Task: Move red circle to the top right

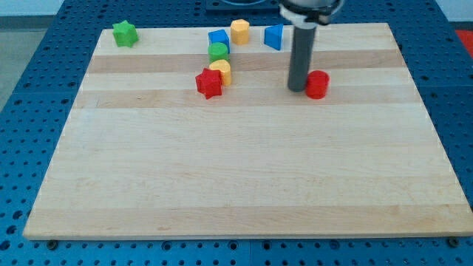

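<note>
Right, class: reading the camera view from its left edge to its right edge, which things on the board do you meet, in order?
Green star → red star → orange block → blue block → my tip → red circle. The other blue block, the green circle and the yellow block sit stacked over one another's spot, so I leave them out.

My tip (297, 89) sits just left of the red circle (317, 84), near touching. Toward the surface's (236, 192) top right corner nothing stands in the way. The blue block (274, 36) lies up-left, beside the rod.
</note>
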`<state>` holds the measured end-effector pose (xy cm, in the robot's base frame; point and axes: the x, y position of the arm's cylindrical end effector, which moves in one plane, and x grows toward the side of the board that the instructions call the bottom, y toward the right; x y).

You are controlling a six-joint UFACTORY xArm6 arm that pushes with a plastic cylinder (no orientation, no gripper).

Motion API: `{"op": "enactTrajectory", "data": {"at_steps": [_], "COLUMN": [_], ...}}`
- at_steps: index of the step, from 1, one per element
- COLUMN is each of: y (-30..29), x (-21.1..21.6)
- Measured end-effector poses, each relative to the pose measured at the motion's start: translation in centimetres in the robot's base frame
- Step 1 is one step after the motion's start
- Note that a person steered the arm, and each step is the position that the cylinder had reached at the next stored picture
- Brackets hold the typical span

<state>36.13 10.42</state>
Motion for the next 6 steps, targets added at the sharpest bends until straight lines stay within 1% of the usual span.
{"op": "enactTrajectory", "data": {"at_steps": [1, 2, 3, 4, 5, 6], "y": [-0.4, 0.5, 4.7, 6.0, 6.1, 4.0], "x": [2.4, 5.5, 3.3, -2.8, -4.0, -1.7]}}
